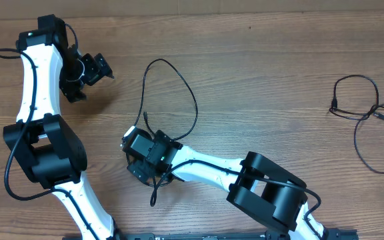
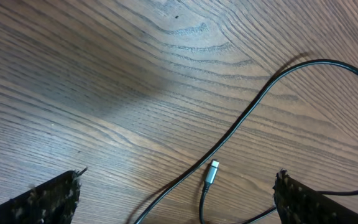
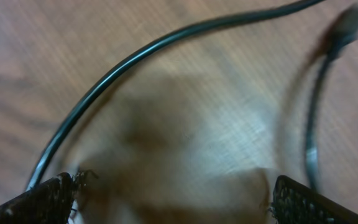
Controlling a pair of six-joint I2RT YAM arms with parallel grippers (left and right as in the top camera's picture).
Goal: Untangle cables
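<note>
Right gripper [image 1: 131,140] is hovering with its jaws spread fully wide and gripping nothing, right at the 7 o'clock foot of one cable loop [image 1: 195,107]. That loop is lying loose near the middle of the counter [image 1: 265,73], arching toward 12 o'clock. In the right wrist view the cord is showing blurred, curving just ahead of the fingers [image 3: 42,202]. A second group of cables [image 1: 367,115] is lying tangled well apart at 3 o'clock, near the counter's edge. Left gripper [image 1: 101,67] is hanging at 10 o'clock from the loop, likewise opened wide and carrying nothing. In the left wrist view a silver plug [image 2: 212,173] is resting on the wood ahead of that gripper's fingertips [image 2: 319,199], not touching them.
</note>
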